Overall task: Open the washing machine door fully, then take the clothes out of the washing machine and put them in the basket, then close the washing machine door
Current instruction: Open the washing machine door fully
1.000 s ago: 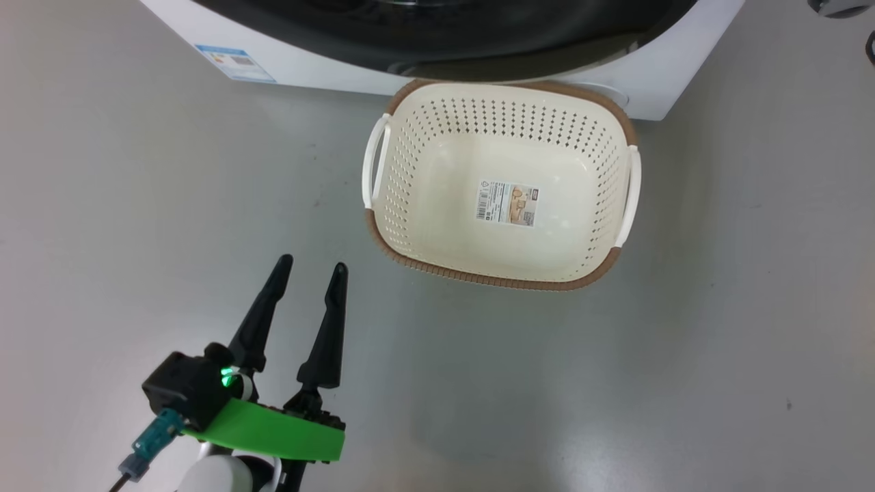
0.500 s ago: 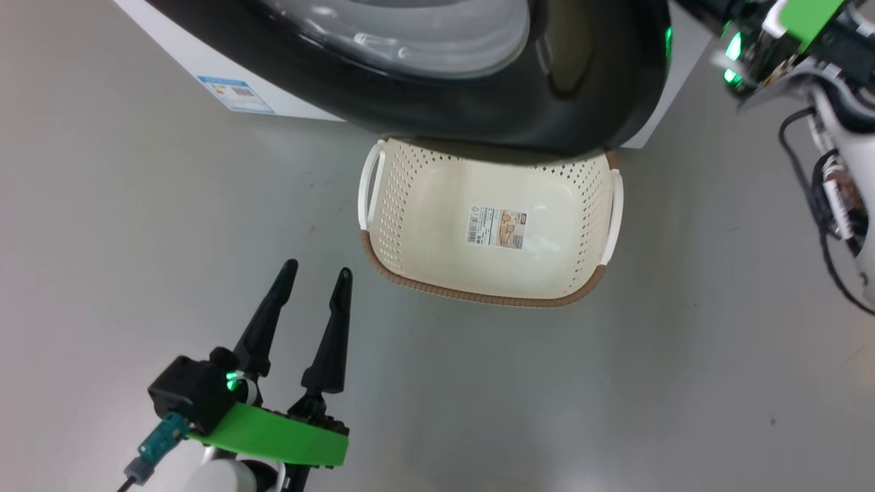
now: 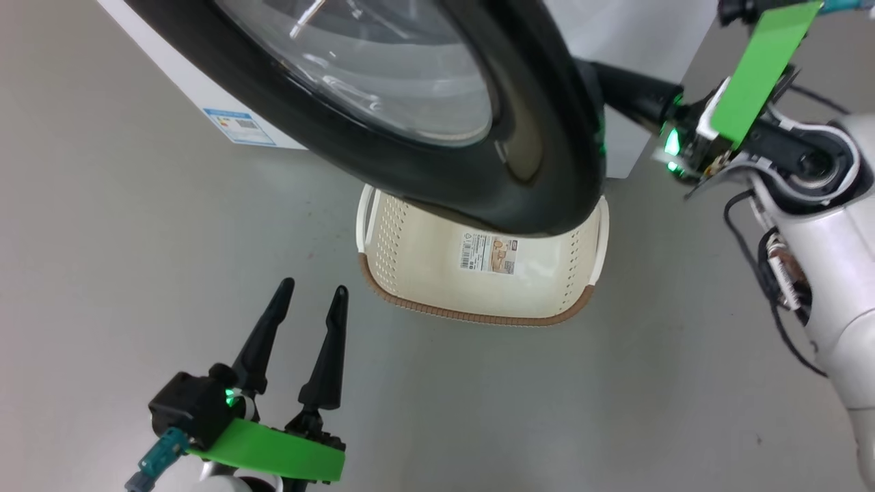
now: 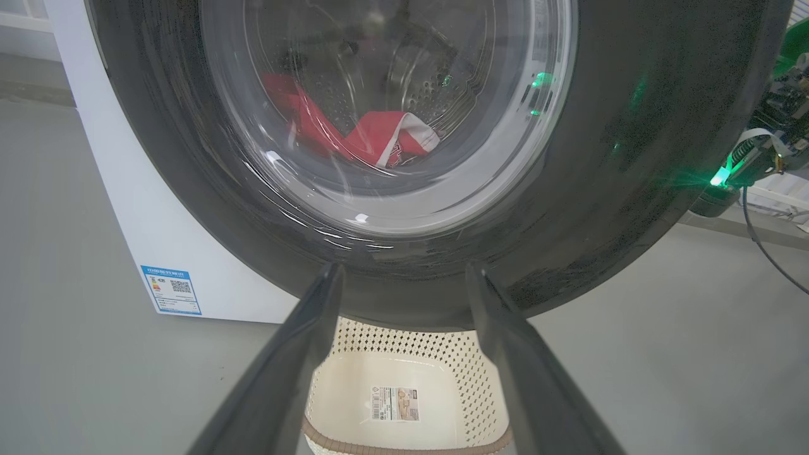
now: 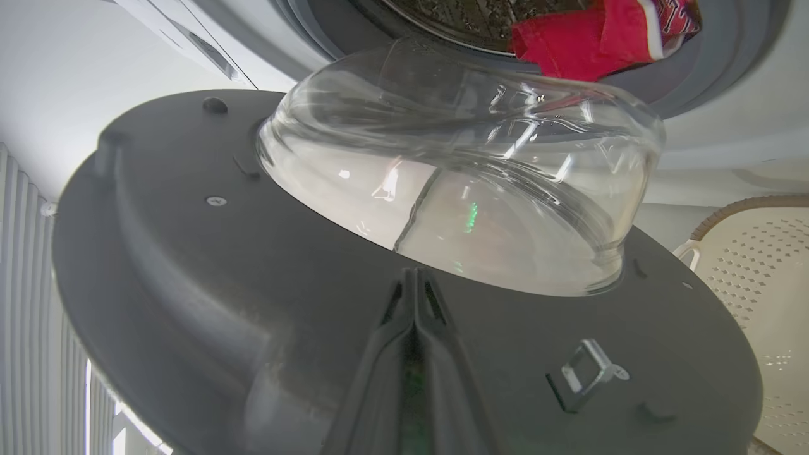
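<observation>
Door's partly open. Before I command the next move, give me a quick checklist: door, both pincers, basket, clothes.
1. Washing machine door fully open: not ok. It is only part-way and overlaps the basket in the head view.
2. Right pincer behind the door: ok. It is shut and lies along the dark inner panel below the glass bowl.
3. Left pincer free: ok. It is open and empty, above the floor beside the basket.
4. Basket ready: ok. It is empty apart from its label sticker.
5. Clothes located: ok. Red fabric lies in the drum of the washing machine.
6. Door clears the basket: cannot tell.
</observation>
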